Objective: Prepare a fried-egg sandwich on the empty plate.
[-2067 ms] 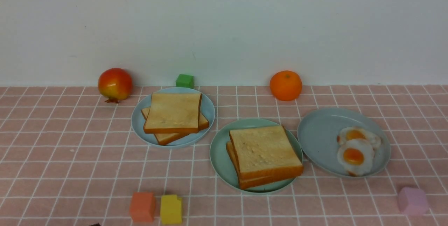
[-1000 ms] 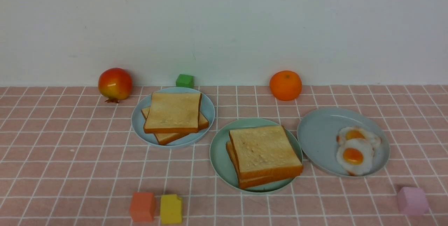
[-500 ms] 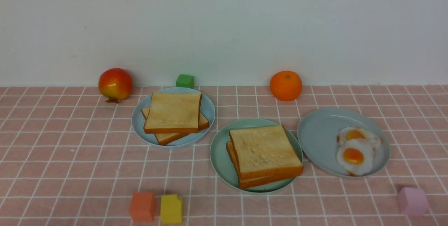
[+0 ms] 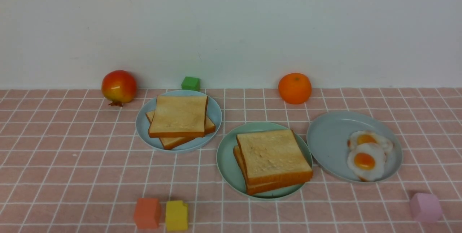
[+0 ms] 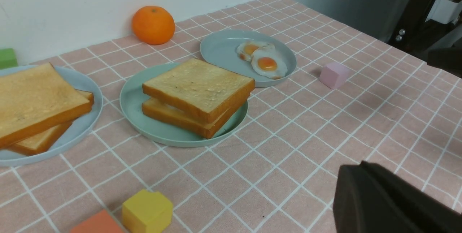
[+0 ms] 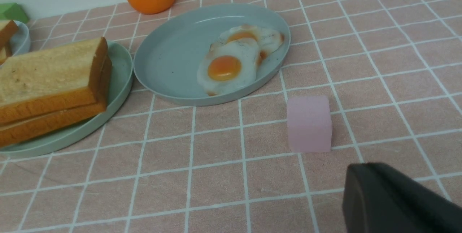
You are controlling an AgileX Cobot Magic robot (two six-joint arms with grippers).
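The mint-green plate (image 4: 225, 160) sits mid-table, also seen in the left wrist view (image 5: 131, 106) and the right wrist view (image 6: 119, 77). On it lies the sandwich (image 4: 272, 159) (image 5: 196, 92) (image 6: 50, 77), two golden toast slices stacked; what lies between them is hidden. Neither arm shows in the front view. My left gripper (image 5: 352, 169) hovers over bare cloth near the table's front, jaws together and holding nothing. My right gripper (image 6: 361, 169) is shut and empty, just short of the pink cube (image 6: 309, 123).
A blue-grey plate (image 4: 325, 142) on the right holds two fried eggs (image 4: 366, 155). Another blue-grey plate (image 4: 142, 128) at left holds two toast slices (image 4: 178, 117). Pomegranate (image 4: 118, 86), green cube (image 4: 190, 83) and orange (image 4: 294, 88) line the wall. Orange cube (image 4: 146, 213) and yellow cube (image 4: 176, 215) sit in front.
A dark tip at the front view's bottom edge, left of the orange cube, has dropped out of sight. Plates, toast and eggs have not moved.
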